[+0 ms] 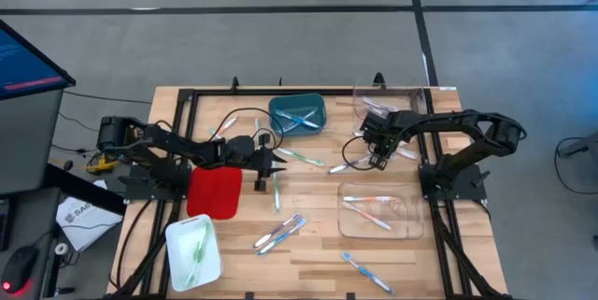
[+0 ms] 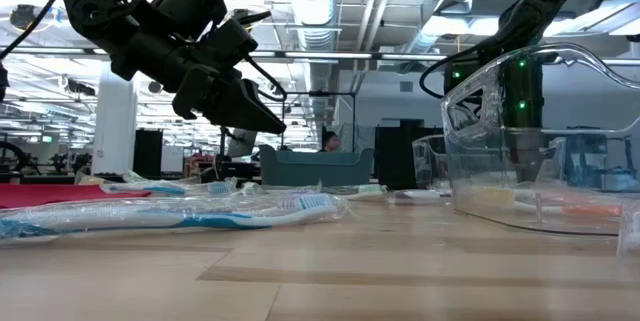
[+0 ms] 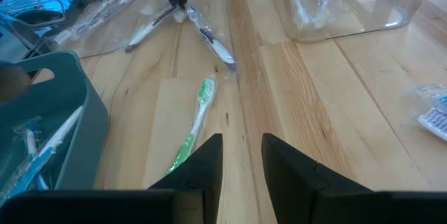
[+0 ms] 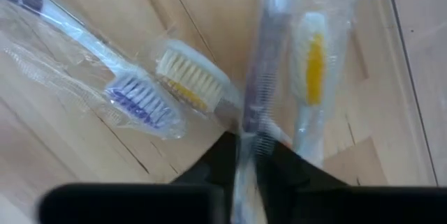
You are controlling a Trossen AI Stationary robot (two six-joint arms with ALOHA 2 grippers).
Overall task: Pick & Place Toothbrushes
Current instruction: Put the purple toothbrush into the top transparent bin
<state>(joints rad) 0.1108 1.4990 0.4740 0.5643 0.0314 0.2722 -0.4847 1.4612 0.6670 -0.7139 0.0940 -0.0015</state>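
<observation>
Crowding the right gripper (image 4: pixel 248 151): wrapped toothbrushes (image 4: pixel 140 98), clear bin (image 1: pixel 383 214) nearby.

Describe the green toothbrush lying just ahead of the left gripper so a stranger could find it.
Start at the flat red tray on the wooden table's left half. Just right of it lies a slim light green toothbrush, running lengthwise below the left gripper. Unlike the blue wrapped ones lower down, it is green and lies alone.

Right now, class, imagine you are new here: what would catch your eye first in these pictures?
Probably the red tray left of centre, beside the left gripper hovering over a green toothbrush. Then the right gripper, shut on a wrapped toothbrush near the clear container at the table's back edge.
</observation>
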